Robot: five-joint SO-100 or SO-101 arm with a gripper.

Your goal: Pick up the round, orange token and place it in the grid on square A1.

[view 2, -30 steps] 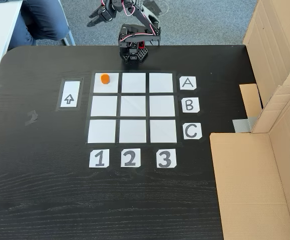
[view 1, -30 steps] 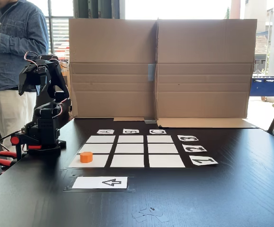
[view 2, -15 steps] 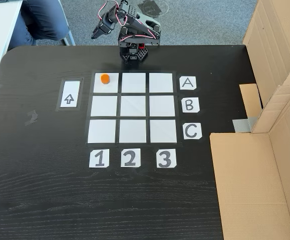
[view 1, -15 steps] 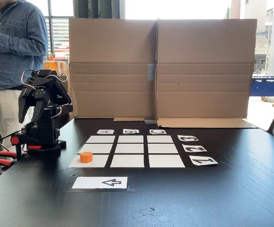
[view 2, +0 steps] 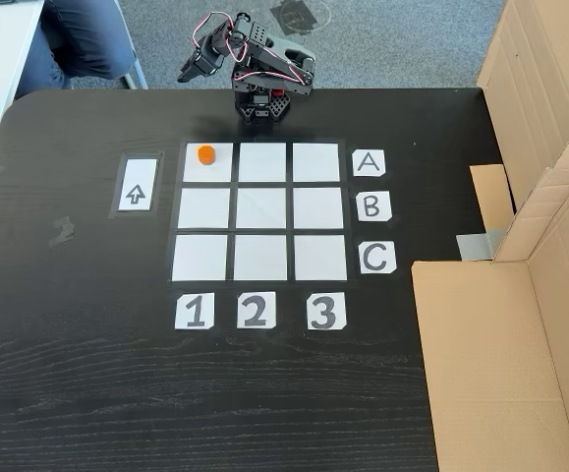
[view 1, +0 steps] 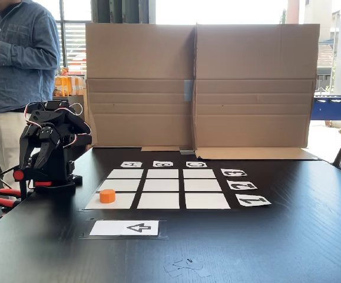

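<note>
At the far left of the low fixed view a person (view 1: 14,65) in a denim shirt stands behind the tabletop (view 1: 288,236), and just right of them the black arm is folded up over its base with the claw (view 1: 33,154) hanging down. Its fingers look slightly parted with nothing between them, though I cannot tell the gap for sure; in the downward fixed view the claw (view 2: 188,71) sits at the upper left of the arm, past the tabletop's edge.

Further right, the token (view 1: 107,196) sits on the near left cell of the grid (view 1: 163,185). From above, the token (view 2: 205,154) rests in the upper left part of square A1 (view 2: 208,163), in row A above tag 1, well apart from the claw. The arrow card (view 2: 136,186) lies just left of the grid (view 2: 260,212), and a cardboard screen (view 1: 199,82) closes off the right and back.

To my eye the token is staying put and the arm is still lowering, its empty claw closing. Nothing more seems called for beyond coming to rest, clear of the token.
</note>
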